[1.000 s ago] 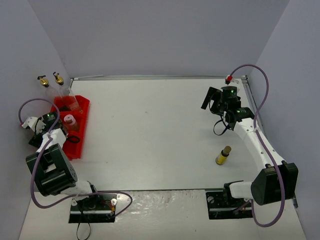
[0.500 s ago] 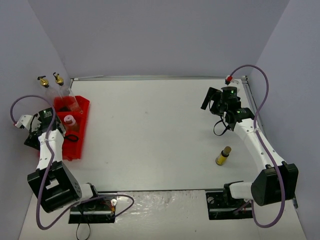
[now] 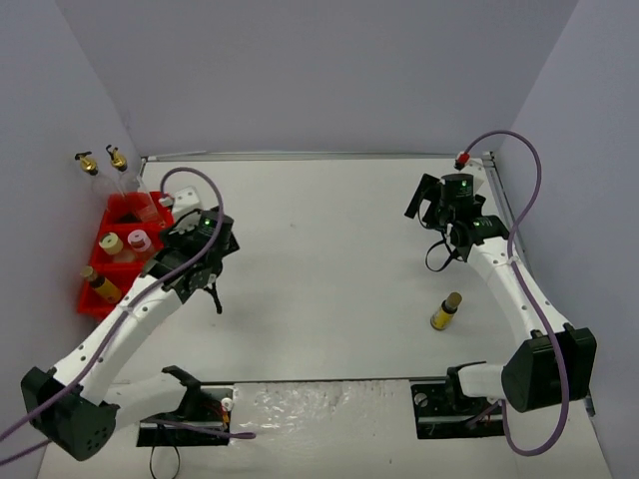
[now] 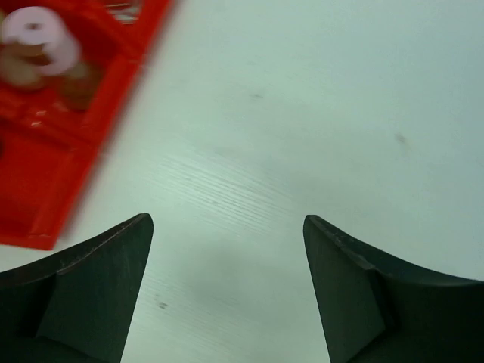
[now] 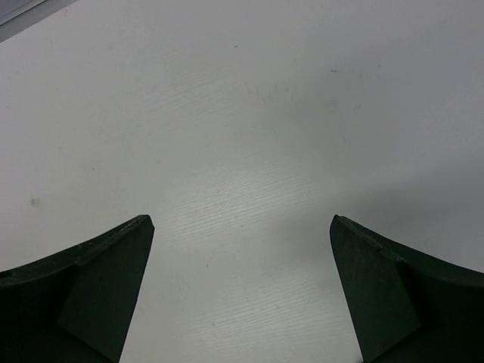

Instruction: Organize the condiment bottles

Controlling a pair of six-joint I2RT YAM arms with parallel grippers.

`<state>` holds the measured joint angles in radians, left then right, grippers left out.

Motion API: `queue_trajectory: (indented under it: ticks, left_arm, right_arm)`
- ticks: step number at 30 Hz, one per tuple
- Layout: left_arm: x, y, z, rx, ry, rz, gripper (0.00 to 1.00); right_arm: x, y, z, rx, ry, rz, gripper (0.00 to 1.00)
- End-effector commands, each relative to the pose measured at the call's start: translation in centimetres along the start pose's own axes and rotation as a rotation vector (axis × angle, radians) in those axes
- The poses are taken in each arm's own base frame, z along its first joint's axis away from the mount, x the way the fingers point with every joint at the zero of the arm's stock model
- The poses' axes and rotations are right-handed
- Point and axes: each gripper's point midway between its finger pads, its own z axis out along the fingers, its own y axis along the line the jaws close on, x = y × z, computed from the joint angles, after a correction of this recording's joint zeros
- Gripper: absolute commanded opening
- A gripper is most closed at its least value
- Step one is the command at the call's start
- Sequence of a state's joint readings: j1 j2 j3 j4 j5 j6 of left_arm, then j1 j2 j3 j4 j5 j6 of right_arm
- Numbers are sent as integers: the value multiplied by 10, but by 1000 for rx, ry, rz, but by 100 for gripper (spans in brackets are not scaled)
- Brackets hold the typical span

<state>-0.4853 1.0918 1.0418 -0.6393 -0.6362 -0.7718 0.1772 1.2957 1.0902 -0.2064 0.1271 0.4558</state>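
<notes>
We see five condiment bottles gathered in the red tray at the worktop's left edge. A sixth, the slim yellow bottle, stands alone near the right arm, yet to be collected. The left fingers and right fingers are apart, empty.

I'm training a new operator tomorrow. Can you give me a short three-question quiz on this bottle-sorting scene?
1. True or false: the left tool is gripping a bottle.
2. How many condiment bottles are in the red bin? A) three B) five C) six
3. Fill in: the slim yellow brown-capped bottle left out on the table is nearer the ___ arm.

Key: 1 false, its jaws stand open with nothing between them; 2 B; 3 the right arm.
</notes>
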Motion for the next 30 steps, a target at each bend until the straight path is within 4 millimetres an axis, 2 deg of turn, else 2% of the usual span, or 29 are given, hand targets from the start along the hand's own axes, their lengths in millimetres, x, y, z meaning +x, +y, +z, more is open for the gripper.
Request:
queue_trajectory:
  ticks: [1, 2, 3, 5, 6, 9, 10, 12, 14, 16, 18, 25, 26, 28, 30]
  left_arm:
    - [1, -129, -35, 362, -43, 252, 77]
    - [12, -158, -51, 453, -45, 304, 77]
    - [21, -177, -61, 519, -38, 338, 77]
    - [45, -226, -76, 715, -13, 390, 78]
    - [54, -243, -83, 798, -4, 402, 78]
    - [82, -284, -103, 1002, 19, 446, 79]
    - [73, -294, -109, 1034, -15, 416, 79]
    - [94, -319, -129, 1166, -4, 464, 80]
    - [103, -336, -148, 1272, -7, 483, 80]
    - [118, -348, -160, 1342, 10, 521, 81]
    - [128, -359, -180, 1428, 18, 552, 81]
    - [160, -386, -236, 1641, 48, 644, 81]
    - [167, -388, -237, 1653, 59, 667, 81]
    - [167, -394, -247, 1689, 57, 676, 81]
    - [173, -398, -248, 1710, 72, 690, 81]
  right_arm:
    - [-43, -13, -17, 81, -130, 57, 100]
    - [-45, -17, -18, 95, -136, 60, 100]
    - [-47, -19, -20, 105, -143, 64, 100]
    - [-53, -29, -25, 138, -160, 74, 100]
    - [-55, -32, -26, 149, -165, 78, 100]
    - [-59, -43, -31, 183, -179, 91, 100]
    - [-58, -44, -31, 186, -178, 91, 100]
    - [-60, -57, -29, 237, -183, 104, 100]
    - [-60, -68, -28, 273, -179, 117, 100]
    - [-61, -76, -29, 296, -185, 131, 100]
    - [-63, -85, -32, 322, -194, 142, 100]
    - [-69, -107, -39, 382, -219, 188, 100]
    - [-68, -108, -39, 384, -217, 188, 100]
    - [-67, -110, -40, 392, -217, 190, 100]
    - [-67, -113, -45, 400, -228, 200, 100]
